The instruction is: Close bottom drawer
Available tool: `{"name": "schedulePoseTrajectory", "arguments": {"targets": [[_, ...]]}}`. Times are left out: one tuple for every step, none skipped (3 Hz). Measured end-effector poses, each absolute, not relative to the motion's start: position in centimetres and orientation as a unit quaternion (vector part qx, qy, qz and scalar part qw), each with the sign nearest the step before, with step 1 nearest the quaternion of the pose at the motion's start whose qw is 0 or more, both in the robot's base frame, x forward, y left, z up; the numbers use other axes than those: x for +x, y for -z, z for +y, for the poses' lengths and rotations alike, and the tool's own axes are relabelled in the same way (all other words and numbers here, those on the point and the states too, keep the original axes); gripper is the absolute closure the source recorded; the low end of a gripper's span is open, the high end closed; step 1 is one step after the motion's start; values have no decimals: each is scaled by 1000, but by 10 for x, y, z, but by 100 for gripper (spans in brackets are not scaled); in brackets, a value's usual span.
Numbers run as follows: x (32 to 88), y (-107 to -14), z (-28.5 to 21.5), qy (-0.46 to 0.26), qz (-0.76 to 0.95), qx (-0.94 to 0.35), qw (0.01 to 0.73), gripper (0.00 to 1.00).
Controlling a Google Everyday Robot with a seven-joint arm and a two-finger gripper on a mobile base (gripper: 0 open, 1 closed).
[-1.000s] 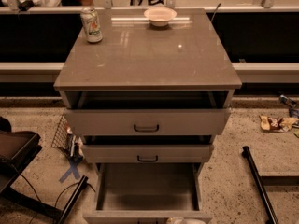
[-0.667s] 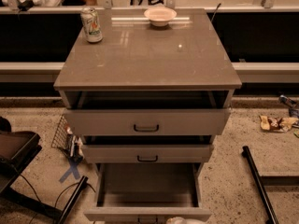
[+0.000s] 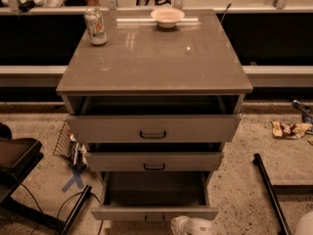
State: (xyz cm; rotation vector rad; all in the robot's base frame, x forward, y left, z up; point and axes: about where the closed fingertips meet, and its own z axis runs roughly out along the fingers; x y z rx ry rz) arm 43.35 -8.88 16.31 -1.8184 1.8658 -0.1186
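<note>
The bottom drawer [image 3: 146, 212], short-fronted and grey, was seen pulled out, the white gripper [image 3: 192, 225] placed just beside its front, its grip state not discernible.

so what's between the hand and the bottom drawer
Nothing: in the camera view the hand, at the bottom edge, sits right by the bottom drawer front.

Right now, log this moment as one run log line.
bottom drawer: pulled far out, not yet closed | gripper: low, in front of its front panel, right of centre | middle drawer, top drawer: partly open
</note>
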Motion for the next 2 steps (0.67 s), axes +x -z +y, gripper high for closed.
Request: {"name": "schedulePoseTrajectory", "arguments": {"targets": [[474,-170,-75,51,673,-683,280,100],[507,-179,-62,60,656,-695,288,100]]}}
